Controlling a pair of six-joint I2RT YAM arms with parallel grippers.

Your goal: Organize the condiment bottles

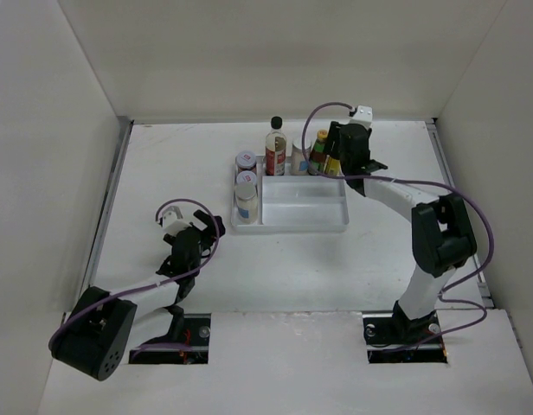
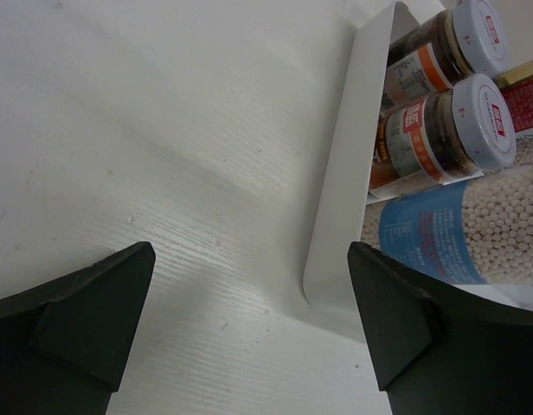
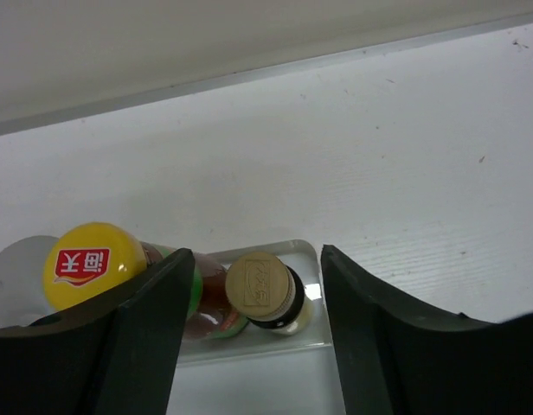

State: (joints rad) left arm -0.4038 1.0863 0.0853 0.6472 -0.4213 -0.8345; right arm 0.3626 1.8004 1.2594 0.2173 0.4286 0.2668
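Centre-far on surface (image 1: 180,164): white tray (image 1: 305,203). My right pincer (image 3: 253,259) wide open, empty, over tray's far right corner; left pincer (image 2: 251,259) open, empty, near-left of tray. Upright tan-capped bottle (image 3: 260,285) straight below right pincer's gap.

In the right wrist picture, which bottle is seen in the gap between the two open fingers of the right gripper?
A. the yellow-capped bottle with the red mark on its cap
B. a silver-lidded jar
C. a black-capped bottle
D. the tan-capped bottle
D: the tan-capped bottle shows in the open gap of the right gripper, while the yellow-capped bottle lies outside one finger.
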